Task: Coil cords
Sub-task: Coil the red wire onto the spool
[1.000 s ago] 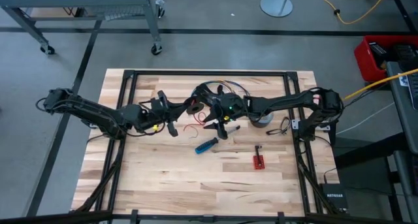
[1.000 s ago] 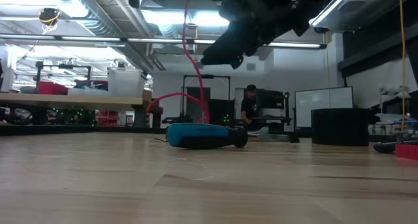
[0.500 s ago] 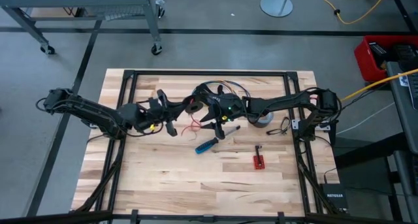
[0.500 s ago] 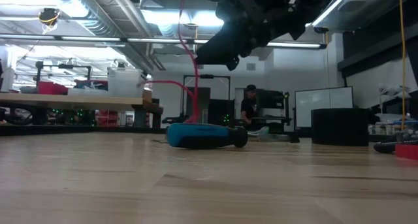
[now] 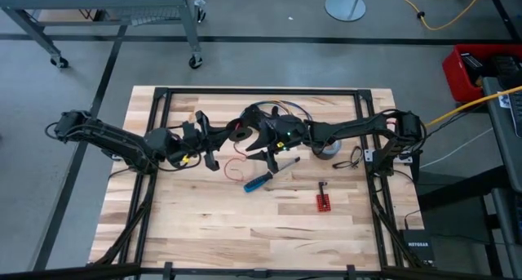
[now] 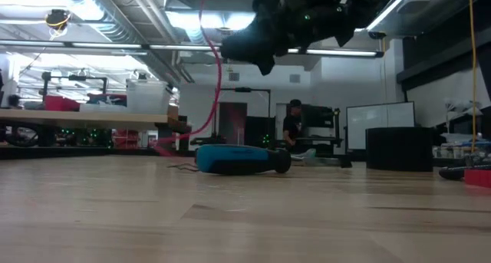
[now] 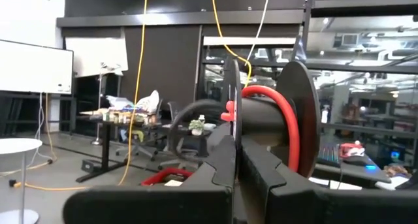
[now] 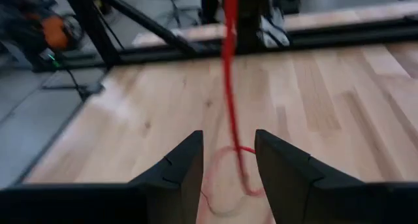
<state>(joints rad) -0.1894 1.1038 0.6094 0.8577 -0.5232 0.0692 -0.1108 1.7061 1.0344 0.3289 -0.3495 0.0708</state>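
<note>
My left gripper (image 5: 222, 136) is held above the table's middle and is shut on a black spool (image 5: 241, 131). Red cord (image 7: 292, 123) is wound on the spool's hub. From the spool the red cord (image 6: 215, 71) hangs down to a slack loop (image 5: 236, 168) lying on the table. My right gripper (image 5: 263, 144) hovers just right of the spool, open and pointing nearly level toward the table's left. In the right wrist view its fingers (image 8: 176, 168) stand on either side of the hanging cord (image 8: 230, 100), and I see no touch. Dark cords (image 5: 356, 157) lie at the right. My left gripper pinches the spool's near black flange (image 7: 230, 113) between its two fingers, at the flange's rim. The spool is lifted clear of the table, its axis lying across the fingers. The wound red cord sits between the two flanges.
A blue-handled screwdriver (image 5: 259, 180) lies near the cord loop. A red bit holder (image 5: 323, 202) lies toward the near right. A grey tape roll (image 5: 327, 150) sits under the right arm. A black frame (image 5: 261, 92) rims the wooden table.
My right gripper has risen a little and gone toward the table's left, closer to the spool. The hanging red cord has swung toward the table's left. Its slack on the table has spread into a wider loop.
</note>
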